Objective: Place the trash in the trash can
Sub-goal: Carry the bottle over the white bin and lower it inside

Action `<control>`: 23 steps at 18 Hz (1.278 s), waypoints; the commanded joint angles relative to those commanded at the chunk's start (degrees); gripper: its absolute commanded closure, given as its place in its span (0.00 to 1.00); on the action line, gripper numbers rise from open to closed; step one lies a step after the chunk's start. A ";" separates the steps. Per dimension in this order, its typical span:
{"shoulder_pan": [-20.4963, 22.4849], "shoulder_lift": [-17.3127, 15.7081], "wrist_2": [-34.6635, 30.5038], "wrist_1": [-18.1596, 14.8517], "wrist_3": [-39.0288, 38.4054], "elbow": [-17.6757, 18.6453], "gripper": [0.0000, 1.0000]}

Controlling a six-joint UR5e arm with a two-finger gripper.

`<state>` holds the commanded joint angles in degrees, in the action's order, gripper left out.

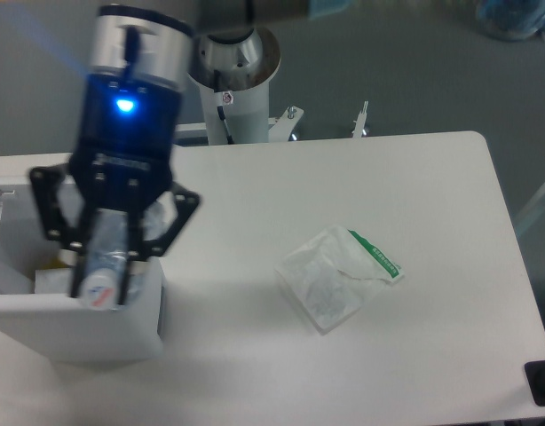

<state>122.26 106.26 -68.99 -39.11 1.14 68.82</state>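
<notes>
**Release risk over the bin**

Pincer point(102, 271) clamps the crushed clear plastic bottle point(101, 266), white cap down. White boxy plastic bin point(95, 330) sits directly beneath; bottle may clip its near rim. Crinkled clear green-edged bag point(336, 275) lies well right on the tabletop point(432, 195).

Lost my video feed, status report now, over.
Claw shut on bottle, above trash can. Plastic bag on table, untouched. Nothing in the way.
</notes>
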 joint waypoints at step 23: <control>-4.58 -4.49 0.00 0.44 -0.79 10.82 0.59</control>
<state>117.68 101.77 -68.99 -38.67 0.35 79.63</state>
